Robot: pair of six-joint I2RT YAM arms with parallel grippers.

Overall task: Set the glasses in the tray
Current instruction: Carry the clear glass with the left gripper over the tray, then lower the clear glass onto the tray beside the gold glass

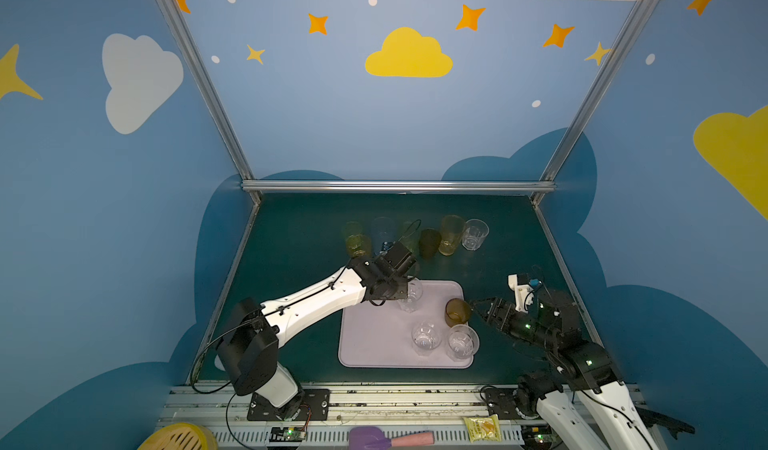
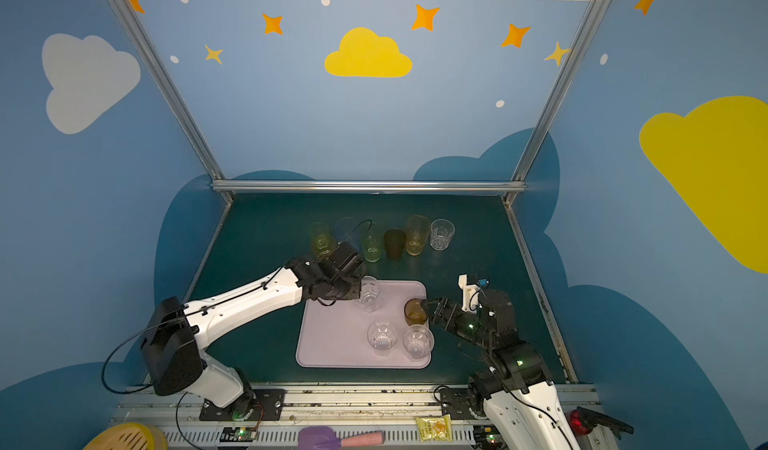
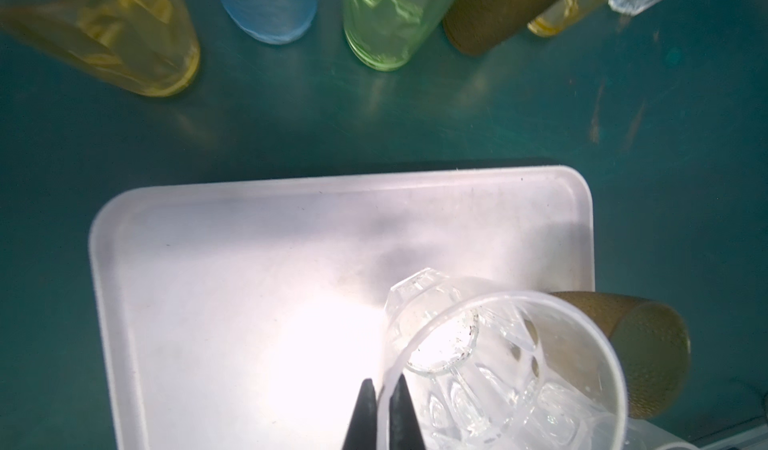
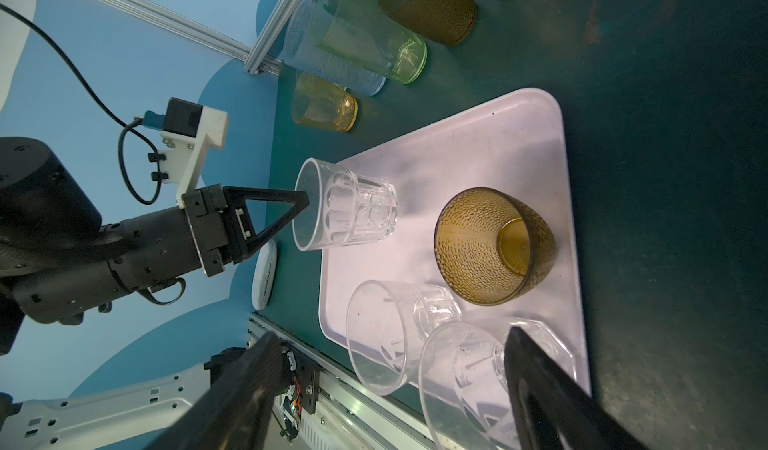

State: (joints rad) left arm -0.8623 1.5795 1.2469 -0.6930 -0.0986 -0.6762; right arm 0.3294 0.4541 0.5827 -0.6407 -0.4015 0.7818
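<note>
Clear faceted glass [image 4: 345, 213] is pinched by its rim in the left gripper's [image 4: 302, 206] jaws, tray [image 4: 519, 136] beneath; right gripper [image 1: 477, 309] gapes wide before amber glass [image 1: 457, 311].

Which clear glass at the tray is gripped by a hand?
The clear glass by the tray's far edge: the left hand pinches its rim. The other two clear glasses stand free at the near right corner.

My two arms match. Left arm [image 1: 311, 302]: white shell links, black joints, screw holes [image 4: 153, 391], black cable [image 4: 83, 82] looping to white camera bracket [image 4: 199, 140], hollow black triangular fingers [image 4: 270, 193]. Right arm [image 1: 582, 364]: same, green lights [image 1: 528, 326] glowing.
</note>
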